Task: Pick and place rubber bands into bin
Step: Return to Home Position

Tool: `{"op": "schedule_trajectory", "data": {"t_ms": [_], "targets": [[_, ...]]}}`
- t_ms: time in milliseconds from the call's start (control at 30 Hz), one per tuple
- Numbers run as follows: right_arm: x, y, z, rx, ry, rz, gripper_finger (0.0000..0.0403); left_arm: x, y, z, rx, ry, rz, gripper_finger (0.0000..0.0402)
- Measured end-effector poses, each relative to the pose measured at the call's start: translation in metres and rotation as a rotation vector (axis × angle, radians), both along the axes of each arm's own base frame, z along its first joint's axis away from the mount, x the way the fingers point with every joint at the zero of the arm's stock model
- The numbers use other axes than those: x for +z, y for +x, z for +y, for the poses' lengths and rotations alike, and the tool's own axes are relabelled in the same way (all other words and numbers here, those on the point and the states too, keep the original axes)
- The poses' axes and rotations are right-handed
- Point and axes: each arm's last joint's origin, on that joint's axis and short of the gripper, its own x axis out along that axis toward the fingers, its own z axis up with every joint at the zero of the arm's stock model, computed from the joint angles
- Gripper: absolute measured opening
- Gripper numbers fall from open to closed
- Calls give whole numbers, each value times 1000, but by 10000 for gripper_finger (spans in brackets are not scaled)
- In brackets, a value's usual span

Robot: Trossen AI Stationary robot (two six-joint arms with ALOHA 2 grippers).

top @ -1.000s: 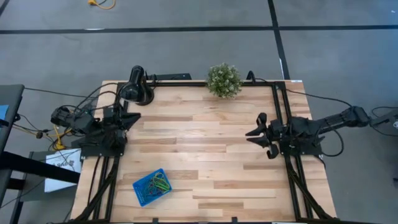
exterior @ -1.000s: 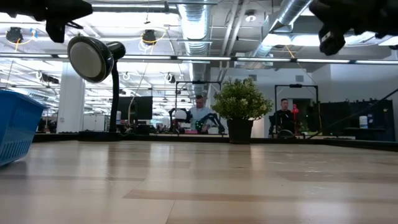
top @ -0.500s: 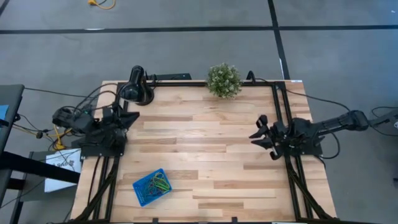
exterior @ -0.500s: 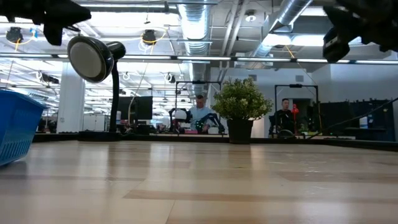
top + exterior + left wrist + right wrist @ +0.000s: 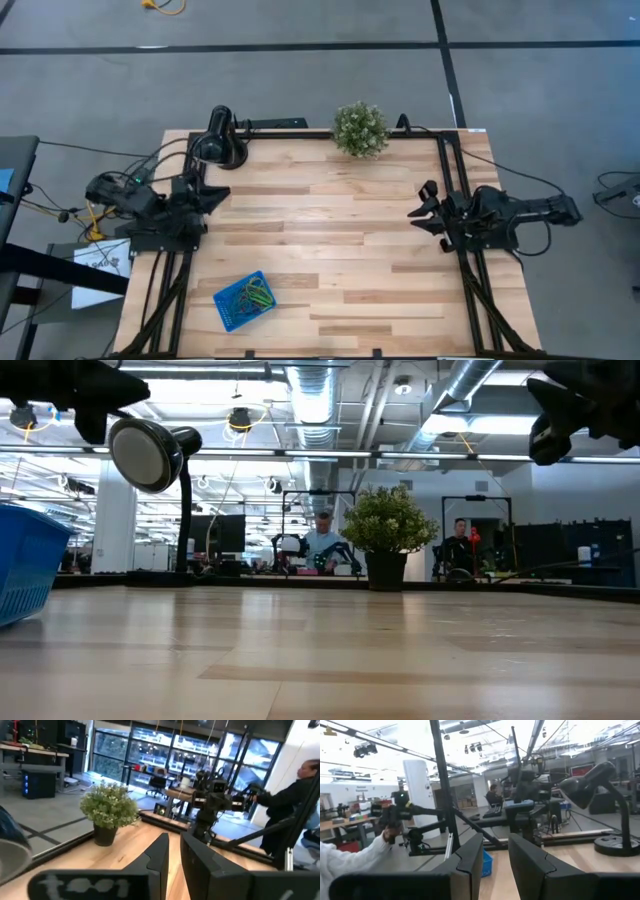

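Note:
The blue bin point(image 5: 244, 300) stands on its base near the table's front left corner, and its wall shows at the left of the low view point(image 5: 25, 570). Several rubber bands point(image 5: 256, 295) in green, yellow and other colours lie inside it. My left gripper point(image 5: 218, 195) hangs above the table's left edge, far from the bin, with a narrow gap between its fingers point(image 5: 174, 845) and nothing in it. My right gripper point(image 5: 418, 210) hangs above the right edge, slightly open point(image 5: 496, 850) and empty.
A black round lamp point(image 5: 218, 140) stands at the far left corner and a potted plant point(image 5: 360, 128) at the far edge's middle. Black frame rails run along the table's sides. People show in the room behind the table point(image 5: 322, 540).
My right arm has drawn back toward the table's right edge, taking its gripper a little that way, still empty.

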Motion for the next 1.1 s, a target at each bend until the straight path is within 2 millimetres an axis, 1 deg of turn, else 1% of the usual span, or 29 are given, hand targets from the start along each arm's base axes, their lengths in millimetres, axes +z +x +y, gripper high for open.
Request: {"op": "schedule_trajectory", "data": {"t_ms": [67,167,300,367,433,600,767,933,1033,1100], "targets": [[0,-2,-1,-8,4,0,87,-9,5,-3,-29,-4,-21,35],[-1,-4,-1,-9,11,2,87,-22,13,-10,-153,48,-62,35],[-1,-3,-1,-13,0,-1,87,-28,17,-16,-269,127,-218,35],[-1,-3,-1,-19,-21,-6,87,-30,17,-17,-285,170,-236,35],[-1,-3,-1,-20,-25,-7,87,-30,17,-17,-280,191,-233,35],[-1,-3,-1,-21,-28,-8,87,-31,19,-12,-200,187,-214,35],[2,-4,-3,-39,-43,-45,87,-32,21,-6,-164,191,-207,35],[0,-3,-7,-80,-45,-16,87,-36,23,1,-95,169,-183,35],[-1,-3,-10,-111,-46,-5,87,-41,25,4,-98,152,-135,35],[-1,-3,-11,-117,-49,-5,87,-42,25,4,-119,136,-133,35]]}}
